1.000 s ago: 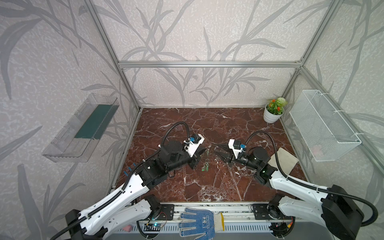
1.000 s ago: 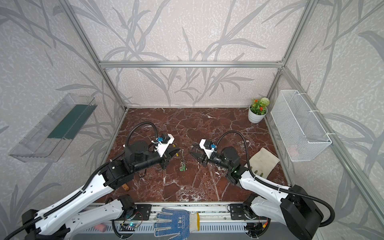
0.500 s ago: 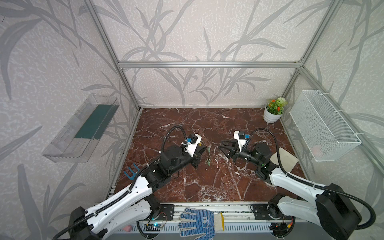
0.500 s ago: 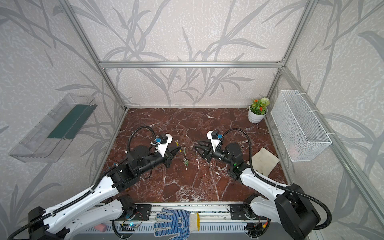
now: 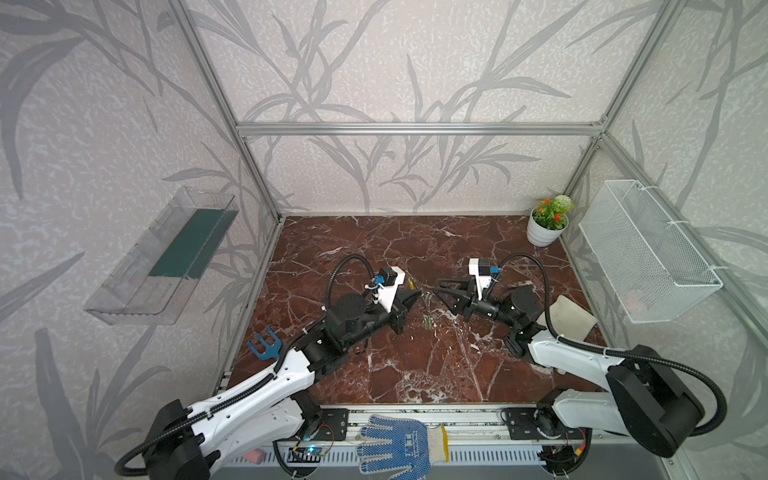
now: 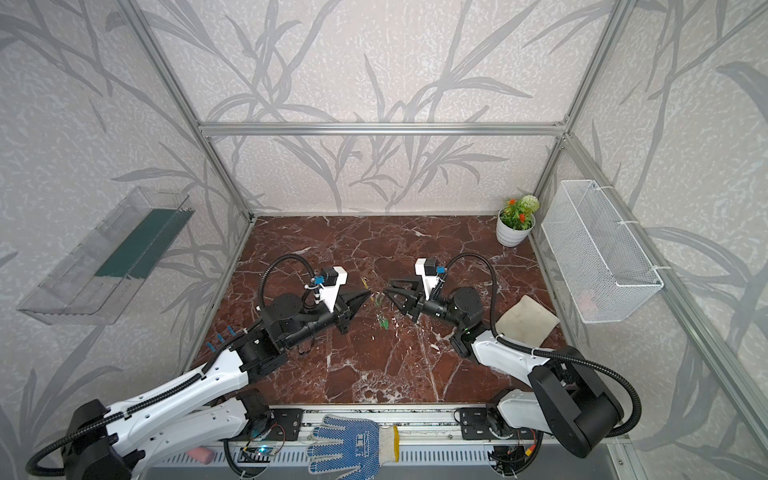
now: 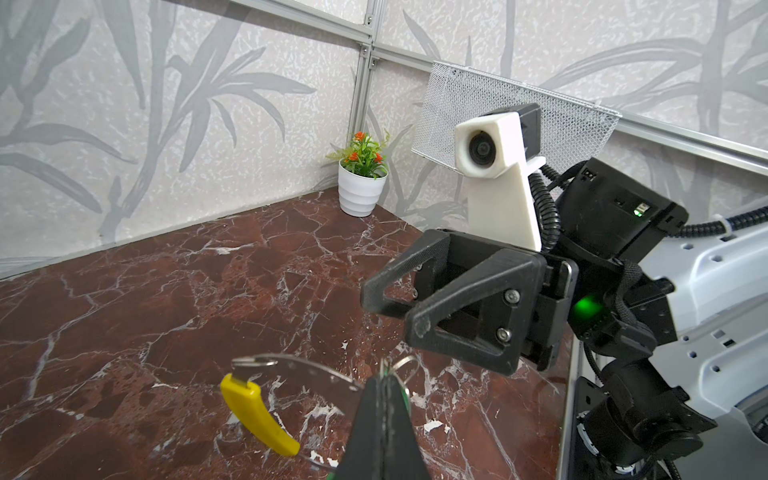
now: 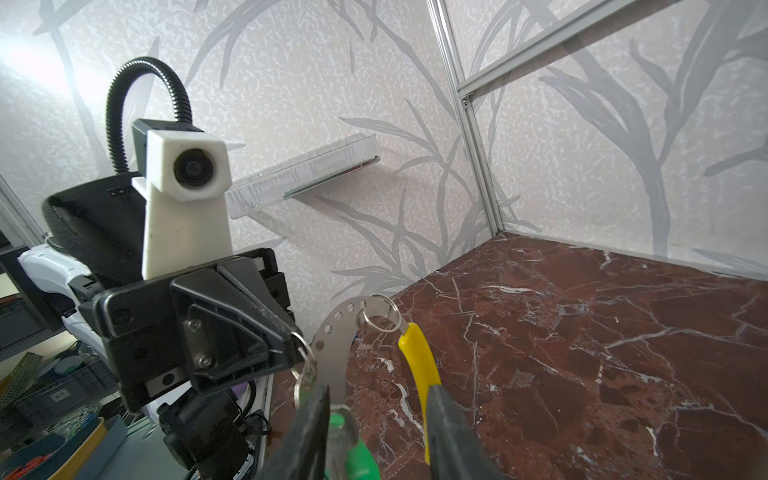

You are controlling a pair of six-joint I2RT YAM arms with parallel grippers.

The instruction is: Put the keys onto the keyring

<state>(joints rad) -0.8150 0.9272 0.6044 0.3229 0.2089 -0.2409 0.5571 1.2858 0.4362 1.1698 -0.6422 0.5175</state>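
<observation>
Keyring: the keyring [image 8: 332,357] is held clear of the table [image 5: 374,365], above its middle. Its perforated band and yellow sleeve [image 8: 419,361] are seen between the two pincers.
Keys: the keys [image 5: 427,318] are seen hanging in a small bunch below the ring, and a small split ring is threaded through the band. No loose key can be made out on the table.
Left pincer: the left pincer [image 8: 296,341], at 9 o'clock of the ring, is clamped shut on the band's edge. One key's split ring sits right at its tips.
Right pincer: the right pincer [image 7: 392,312], at 3 o'clock of the ring, is seen with its jaws apart and nothing gripped. A green head is merely seen between its fingers in the right wrist view.
Just changed: a second ago both pincers were already roughly level, facing each other. Since then the wrists have been turned somewhat, and the bunch appears to have been carried slightly toward 3 o'clock.
Meaning: the ring's load is judged to be taken by the left arm alone, with the right arm freed. The threading looks largely done.
Surroundings: a plant pot [image 5: 543,235] is found at 1 o'clock, a cloth [image 5: 571,316] at 3 o'clock, a blue forked piece [image 5: 264,345] at 8 o'clock and a glove [image 5: 395,444] at 6 o'clock on the front rail.
</observation>
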